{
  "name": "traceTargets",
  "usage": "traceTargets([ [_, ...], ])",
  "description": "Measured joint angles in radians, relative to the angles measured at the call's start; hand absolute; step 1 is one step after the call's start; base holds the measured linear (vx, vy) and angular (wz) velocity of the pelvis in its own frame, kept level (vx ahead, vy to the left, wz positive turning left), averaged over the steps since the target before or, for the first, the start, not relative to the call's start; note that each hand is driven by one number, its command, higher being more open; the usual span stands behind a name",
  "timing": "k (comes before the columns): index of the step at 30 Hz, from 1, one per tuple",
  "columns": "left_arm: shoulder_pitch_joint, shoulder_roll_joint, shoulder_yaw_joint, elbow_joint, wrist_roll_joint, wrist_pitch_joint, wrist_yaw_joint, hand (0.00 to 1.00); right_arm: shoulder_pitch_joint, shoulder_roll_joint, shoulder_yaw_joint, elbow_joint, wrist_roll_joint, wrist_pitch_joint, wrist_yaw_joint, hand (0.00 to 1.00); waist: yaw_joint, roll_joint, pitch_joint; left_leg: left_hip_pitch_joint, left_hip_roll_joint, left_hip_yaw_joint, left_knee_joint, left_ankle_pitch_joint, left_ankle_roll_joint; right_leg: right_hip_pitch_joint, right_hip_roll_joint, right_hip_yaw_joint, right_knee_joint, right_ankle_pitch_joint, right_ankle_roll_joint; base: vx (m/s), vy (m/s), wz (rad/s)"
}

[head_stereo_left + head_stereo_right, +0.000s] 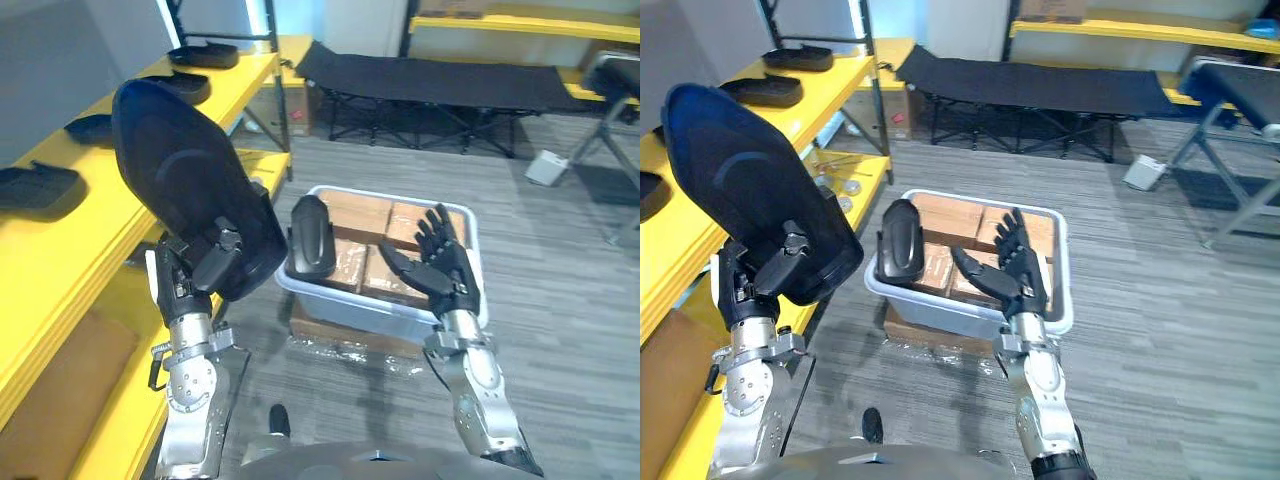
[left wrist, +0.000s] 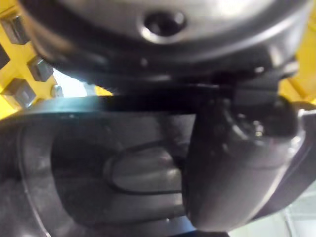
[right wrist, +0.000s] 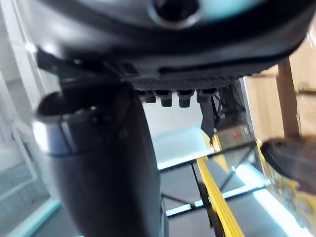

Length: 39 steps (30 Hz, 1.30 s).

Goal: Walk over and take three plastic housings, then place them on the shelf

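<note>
Locate the held housing in the left hand, lifted clear of the floor and just beside the front edge of the yellow shelf. Read the fingers and thumb as curled and clamped on the housing's lower rim. Confirm this in the left wrist view, with the thumb pressed across the hollow inner face. Take the long axis as running up and away from the hand, tilted toward the shelf, with the broad rounded end uppermost. Judge the shelf's top board to lie to the left of the housing, so expect a leftward swing and a lay-down onto a bare stretch of board. Treat the left arm as much the nearer to the shelf. Note several similar dark housings lying spaced along the same board. Identify the part as a large, matt black, shell-shaped plastic moulding, apparently thin-walled and probably light. Find the right hand over the grey bin, fingers straight and spread, holding nothing. Observe a second housing standing upright at the bin's near-left rim, beside brown boxes.
</note>
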Motion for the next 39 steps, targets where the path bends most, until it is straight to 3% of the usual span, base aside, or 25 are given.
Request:
traceTargets([
  [2, 0.034, -0.001, 0.015, -0.022, -0.04, 0.0, -0.043, 0.0, -0.035, 0.0, 0.039, 0.036, -0.021, 0.013, 0.003, 1.0, 0.045, 0.007, -0.004, -0.008, -0.007, -0.044, 0.0, 0.008, 0.0, 0.022, 0.004, -0.049, 0.004, -0.01, 0.007, -0.01, -0.042, 0.64],
  [6, 0.095, -0.006, 0.102, -0.035, -0.108, 0.0, -0.092, 0.0, -0.106, -0.001, 0.057, 0.084, -0.078, 0.048, -0.017, 1.0, 0.093, 0.007, -0.006, -0.033, -0.022, -0.116, 0.0, 0.021, 0.0, 0.043, 0.006, -0.124, 0.016, -0.027, 0.01, -0.02, -0.035, 0.56],
  [12, 0.173, -0.024, 0.187, -0.034, -0.154, -0.001, -0.146, 0.0, -0.158, 0.002, 0.075, 0.084, -0.142, 0.097, -0.05, 1.0, 0.133, -0.002, 0.0, -0.038, -0.032, -0.157, 0.0, 0.029, 0.003, 0.068, 0.004, -0.166, 0.021, -0.039, 0.01, -0.02, -0.01, 0.27],
  [18, 0.19, -0.024, 0.173, -0.034, -0.154, -0.001, -0.203, 0.0, -0.151, -0.004, 0.098, 0.088, -0.148, 0.127, -0.039, 1.0, 0.123, 0.004, 0.004, -0.054, -0.024, -0.155, 0.004, 0.027, 0.008, 0.07, 0.016, -0.186, 0.038, -0.046, 0.008, -0.05, 0.005, 0.12],
  [22, 0.168, -0.023, 0.144, -0.034, -0.162, -0.002, -0.251, 0.0, -0.136, -0.042, 0.092, 0.088, -0.195, 0.136, -0.046, 1.0, 0.11, 0.034, 0.026, -0.085, -0.008, -0.106, 0.004, 0.023, 0.017, 0.072, 0.024, -0.259, 0.058, -0.067, 0.011, -0.1, 0.018, 0.55],
  [23, 0.168, -0.022, 0.136, -0.033, -0.168, -0.002, -0.255, 0.0, -0.13, -0.042, 0.084, 0.088, -0.212, 0.137, -0.047, 1.0, 0.111, 0.032, 0.037, -0.088, -0.01, -0.082, 0.004, -0.003, 0.011, 0.075, 0.01, -0.27, 0.052, -0.068, 0.009, -0.07, 0.079, 0.47],
  [24, 0.168, -0.021, 0.137, -0.032, -0.167, -0.002, -0.256, 0.0, -0.12, -0.028, 0.077, 0.086, -0.226, 0.137, -0.045, 1.0, 0.115, 0.011, 0.054, -0.091, -0.018, -0.025, 0.027, -0.023, 0.042, 0.077, -0.017, -0.272, 0.045, -0.069, 0.008, -0.01, 0.07, 0.23],
  [26, 0.168, -0.016, 0.14, -0.029, -0.167, -0.003, -0.256, 0.0, -0.096, -0.029, 0.072, 0.08, -0.213, 0.137, -0.032, 1.0, 0.116, 0.022, 0.052, -0.077, -0.026, -0.003, 0.092, -0.018, 0.058, 0.085, -0.024, -0.273, 0.054, -0.066, 0.019, 0.08, 0.034, 0.15],
  [29, 0.133, -0.009, 0.144, -0.029, -0.162, -0.005, -0.259, 0.0, -0.077, -0.018, 0.048, 0.07, -0.192, 0.137, -0.01, 1.0, 0.101, 0.015, 0.051, -0.068, -0.066, -0.021, 0.045, 0.004, 0.07, 0.087, -0.055, -0.298, 0.073, -0.059, 0.028, 0.08, 0.046, 0.26],
  [31, 0.114, -0.004, 0.143, -0.029, -0.162, -0.003, -0.28, 0.0, -0.07, -0.011, 0.027, 0.07, -0.193, 0.136, -0.007, 1.0, 0.087, 0.015, 0.051, -0.061, -0.091, -0.047, 0.034, 0.007, 0.077, 0.077, -0.089, -0.295, 0.15, -0.086, 0.017, 0.06, 0.082, 0.38],
  [32, 0.105, 0.001, 0.14, -0.029, -0.162, -0.003, -0.294, 0.0, -0.066, -0.011, 0.019, 0.069, -0.194, 0.135, -0.007, 1.0, 0.082, 0.016, 0.053, -0.058, -0.097, -0.063, 0.033, 0.002, 0.083, 0.071, -0.101, -0.277, 0.192, -0.096, 0.006, 0.04, 0.071, 0.73],
  [34, 0.051, 0.054, 0.124, -0.022, -0.163, -0.003, -0.365, 0.0, -0.03, -0.011, -0.012, 0.054, -0.195, 0.128, -0.019, 1.0, 0.054, 0.012, 0.066, -0.041, -0.118, -0.151, 0.036, -0.002, 0.089, 0.019, -0.137, -0.125, 0.424, -0.11, -0.019, 0.03, 0.016, 1.12],
  [35, 0.037, 0.078, 0.122, -0.022, -0.163, -0.004, -0.378, 0.0, -0.025, -0.008, -0.014, 0.046, -0.195, 0.127, -0.023, 1.0, 0.047, 0.007, 0.075, -0.034, -0.117, -0.17, 0.033, -0.002, 0.09, 0.003, -0.14, -0.078, 0.483, -0.111, -0.019, 0.02, -0.064, 1.25],
  [36, 0.003, 0.122, 0.115, -0.008, -0.165, -0.006, -0.401, 0.0, -0.018, 0.003, -0.012, 0.029, -0.194, 0.117, -0.027, 1.0, 0.038, 0.003, 0.083, -0.035, -0.118, -0.205, 0.018, 0.002, 0.096, -0.033, -0.119, 0.009, 0.539, -0.153, -0.038, 0.0, -0.12, 0.86],
  [38, -0.005, 0.136, 0.116, 0.006, -0.184, -0.007, -0.4, 0.0, -0.028, 0.005, -0.004, 0.006, -0.196, 0.105, -0.015, 1.0, 0.046, -0.007, 0.084, -0.049, -0.114, -0.198, 0.006, 0.015, 0.093, -0.036, -0.092, 0.025, 0.471, -0.185, -0.054, -0.01, -0.153, 0.44],
  [39, 0.0, 0.13, 0.116, 0.008, -0.194, -0.007, -0.394, 0.0, -0.034, 0.005, -0.001, 0.0, -0.205, 0.095, -0.013, 1.0, 0.054, -0.007, 0.084, -0.059, -0.112, -0.191, 0.007, 0.022, 0.087, -0.034, -0.085, 0.029, 0.442, -0.197, -0.038, -0.03, -0.155, -0.14],
])
